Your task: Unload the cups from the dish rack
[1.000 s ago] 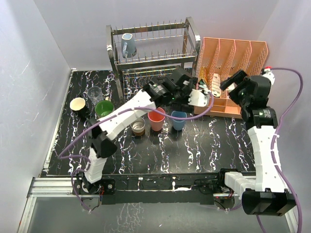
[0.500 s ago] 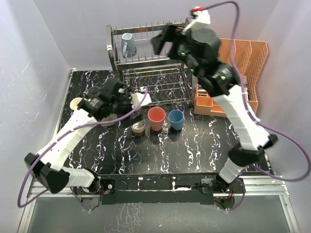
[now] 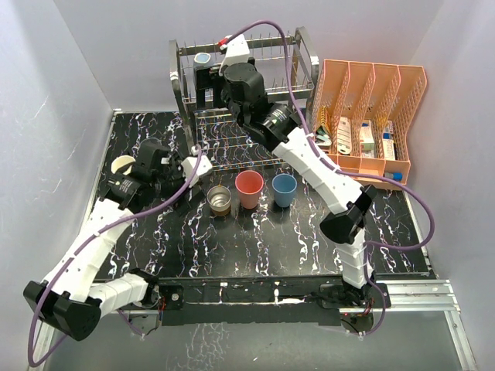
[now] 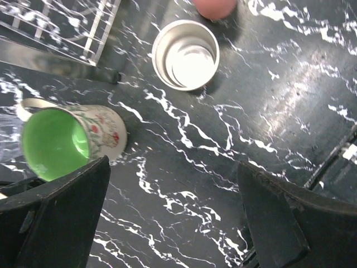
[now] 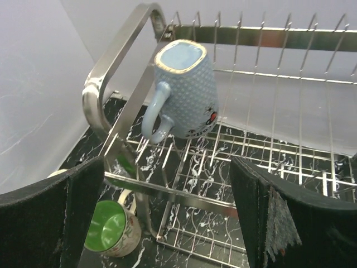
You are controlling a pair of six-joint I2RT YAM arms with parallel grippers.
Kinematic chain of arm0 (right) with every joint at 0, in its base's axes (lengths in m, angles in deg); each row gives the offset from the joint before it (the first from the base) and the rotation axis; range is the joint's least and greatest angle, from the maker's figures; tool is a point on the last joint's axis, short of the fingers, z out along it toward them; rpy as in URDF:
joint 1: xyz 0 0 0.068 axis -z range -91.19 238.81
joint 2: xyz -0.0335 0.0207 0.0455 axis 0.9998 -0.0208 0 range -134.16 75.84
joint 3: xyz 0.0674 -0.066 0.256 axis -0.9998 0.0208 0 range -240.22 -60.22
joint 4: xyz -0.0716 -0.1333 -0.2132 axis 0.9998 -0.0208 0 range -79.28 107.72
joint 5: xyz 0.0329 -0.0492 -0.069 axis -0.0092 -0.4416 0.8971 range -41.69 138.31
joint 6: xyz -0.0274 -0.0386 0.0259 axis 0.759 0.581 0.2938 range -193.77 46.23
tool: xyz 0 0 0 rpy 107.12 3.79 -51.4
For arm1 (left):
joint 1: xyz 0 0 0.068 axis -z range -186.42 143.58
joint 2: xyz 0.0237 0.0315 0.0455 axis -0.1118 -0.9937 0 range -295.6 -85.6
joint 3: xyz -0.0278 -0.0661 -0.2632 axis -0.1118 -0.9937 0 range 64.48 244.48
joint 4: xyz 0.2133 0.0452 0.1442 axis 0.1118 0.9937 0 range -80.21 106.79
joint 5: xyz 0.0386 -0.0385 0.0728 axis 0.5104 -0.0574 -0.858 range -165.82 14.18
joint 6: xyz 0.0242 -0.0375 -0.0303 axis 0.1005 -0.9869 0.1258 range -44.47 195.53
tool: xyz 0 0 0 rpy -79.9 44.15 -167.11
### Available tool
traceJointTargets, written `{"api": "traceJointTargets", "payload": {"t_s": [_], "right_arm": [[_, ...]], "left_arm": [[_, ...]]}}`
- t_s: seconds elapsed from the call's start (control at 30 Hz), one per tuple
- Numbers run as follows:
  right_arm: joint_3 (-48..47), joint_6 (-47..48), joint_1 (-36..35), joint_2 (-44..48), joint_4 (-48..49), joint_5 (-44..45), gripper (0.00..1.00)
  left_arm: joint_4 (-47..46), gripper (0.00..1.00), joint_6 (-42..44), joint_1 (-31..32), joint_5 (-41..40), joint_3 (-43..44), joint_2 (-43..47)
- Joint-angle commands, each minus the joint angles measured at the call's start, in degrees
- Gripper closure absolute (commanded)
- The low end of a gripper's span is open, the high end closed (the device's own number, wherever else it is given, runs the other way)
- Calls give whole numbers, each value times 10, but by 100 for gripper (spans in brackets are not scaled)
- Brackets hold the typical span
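Observation:
One grey-blue handled mug [image 5: 184,92] hangs upside down on the upper tier of the silver dish rack [image 5: 111,84], at its left end [image 3: 203,59]. My right gripper [image 5: 167,218] hovers open just in front of the mug, not touching it [image 3: 207,83]. On the table stand a salmon tumbler [image 3: 249,188], a light-blue tumbler [image 3: 284,188], a metal cup [image 4: 186,54] and a cream cup [image 3: 122,164]. A green-lined mug [image 4: 61,142] stands by the rack's left foot. My left gripper [image 4: 173,212] is open and empty above the table between that mug and the metal cup.
An orange slotted organizer [image 3: 371,124] with small boxes in it stands right of the rack. White walls close in the left, back and right sides. The right arm stretches diagonally across the rack [image 3: 309,154].
The right arm swung from the organizer side up over the rack to the grey-blue mug. The left arm drew back from the rack's right end to the green mug's side.

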Motion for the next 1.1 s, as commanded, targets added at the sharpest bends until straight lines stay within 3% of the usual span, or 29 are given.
{"api": "traceJointTargets", "payload": {"t_s": [0.0,0.2,0.27,0.4,0.57,0.7,1.07], "right_arm": [[21,26,4,55,91,43,2],[169,2,21,211,128,51,2],[264,-1,21,295,138,65,2],[384,-22,21,390,142,89,2],[522,-70,21,478,134,107,2],[588,-105,21,520,121,110,2],[637,-132,21,544,109,106,2]], "left_arm": [[-86,7,-49,-6,-23,108,-22],[-120,13,-111,-7,-42,363,-153],[-141,21,-140,-7,-49,486,-221],[-164,29,-176,-7,-78,601,-292],[-197,40,-210,-7,-133,655,-362],[-160,44,-237,-8,-166,721,-422],[-144,47,-238,-18,-210,738,-461]]}}
